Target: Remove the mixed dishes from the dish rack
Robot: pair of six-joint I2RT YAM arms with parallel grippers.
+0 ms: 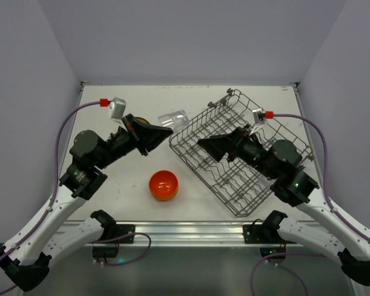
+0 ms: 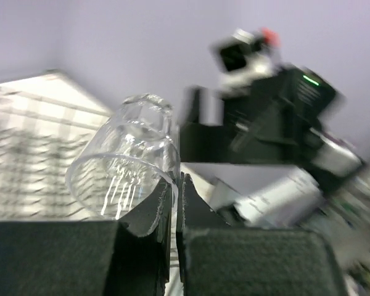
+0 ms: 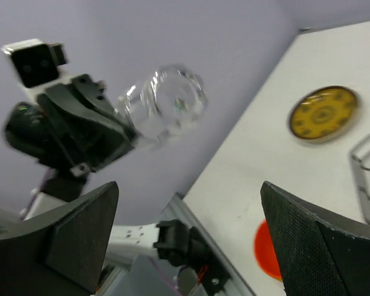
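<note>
The left gripper [image 1: 165,132], pressed together on the rim of a clear glass [image 1: 174,118], held it aloft at upper centre of the overhead frame, just left of the dish rack [image 1: 234,200]. The right gripper [image 1: 205,143] hung over the rack, fingers spread, empty. The rack still held another clear glass; stacked bowls [image 1: 163,185] sat at lower centre and a patterned plate [image 3: 324,114] lay on the table [image 1: 194,194]. Setting this glass down and unloading the other seemed about all that remained.
</note>
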